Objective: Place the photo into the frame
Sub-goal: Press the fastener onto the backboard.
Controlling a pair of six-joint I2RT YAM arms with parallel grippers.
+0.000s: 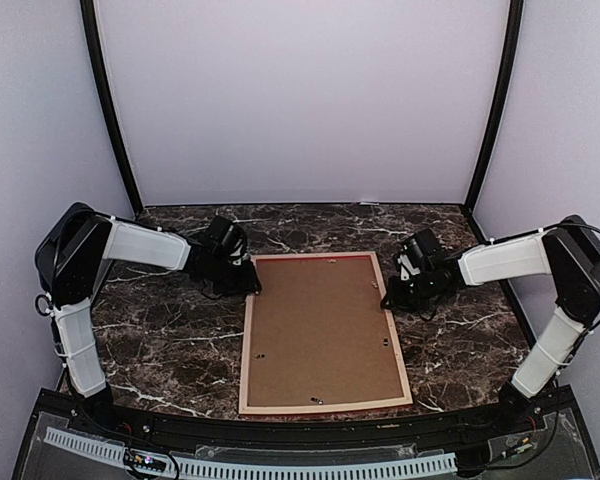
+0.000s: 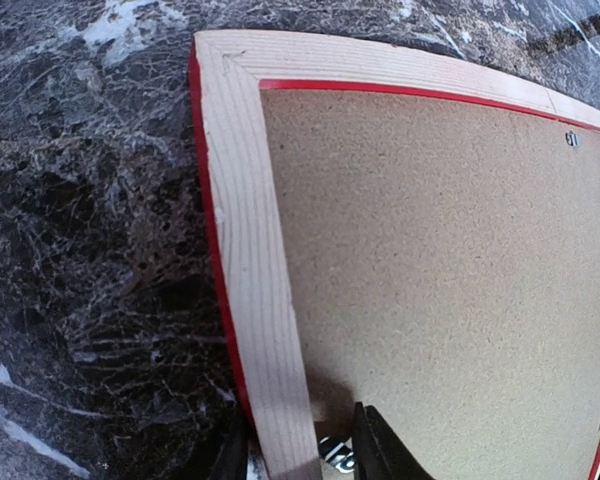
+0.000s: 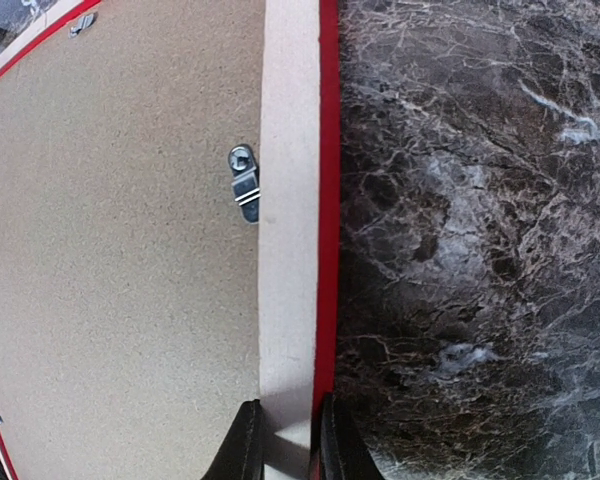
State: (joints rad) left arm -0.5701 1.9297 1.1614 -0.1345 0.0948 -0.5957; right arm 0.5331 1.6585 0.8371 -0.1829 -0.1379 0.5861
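My right hand (image 3: 290,442) is clenched on the right-hand rail of the thin-railed rectangular picture frame (image 1: 247,350), red on the face and pale wood on the back. One finger presses the rail's inner edge and the other its red outer edge, at the bottom of the right wrist view. Just up the rail from that grip, a small silver metal clip (image 3: 244,183) sits on the plain brown backing board (image 1: 320,330), touching the rail's inner edge.

My left hand (image 2: 300,455) straddles the opposite rail near the frame's upper left corner in the overhead view. Its fingers stand apart: the outer one is close beside the red edge, and the inner one is clear of the wood, with a bit of metal showing in the gap. It grasps nothing.

The frame lies flat, back side up, in the middle of the dark marble worktop (image 1: 160,340), with the brown board filling its opening. The photo is hidden from every view.
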